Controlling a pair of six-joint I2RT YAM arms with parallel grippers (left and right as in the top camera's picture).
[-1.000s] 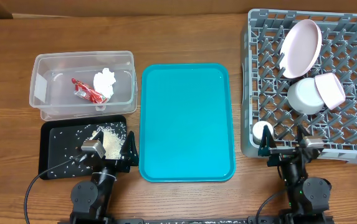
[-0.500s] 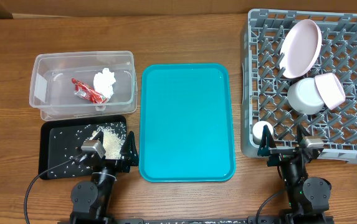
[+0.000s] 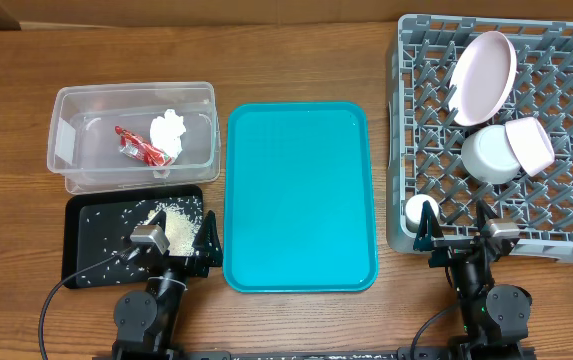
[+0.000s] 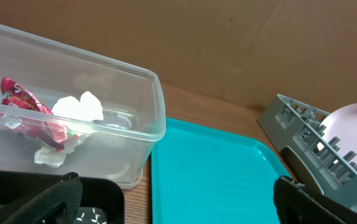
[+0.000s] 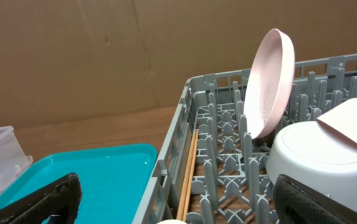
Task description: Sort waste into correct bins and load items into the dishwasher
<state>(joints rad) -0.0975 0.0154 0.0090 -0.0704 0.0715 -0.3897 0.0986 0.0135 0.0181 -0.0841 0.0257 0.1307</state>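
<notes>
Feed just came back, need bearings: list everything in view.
clear tub: 1, clear, back left
wrapper: 1, red, in tub
tissue: 1, white, in tub
black tray: 1, black, before tub
rice: many grains, white, in black tray
teal tray: 1, teal, centre
dish rack: 1, grey, right
large plate: 1, pinkish, upright in rack
small plate: 1, pinkish, against bowl
bowl: 1, white, in rack
cup: 1, white, rack's front-left corner
chopsticks: count unclear, wooden, along rack's left wall
left claw: 1, black, open, over black tray
right claw: 1, black, open, by rack's front
</notes>
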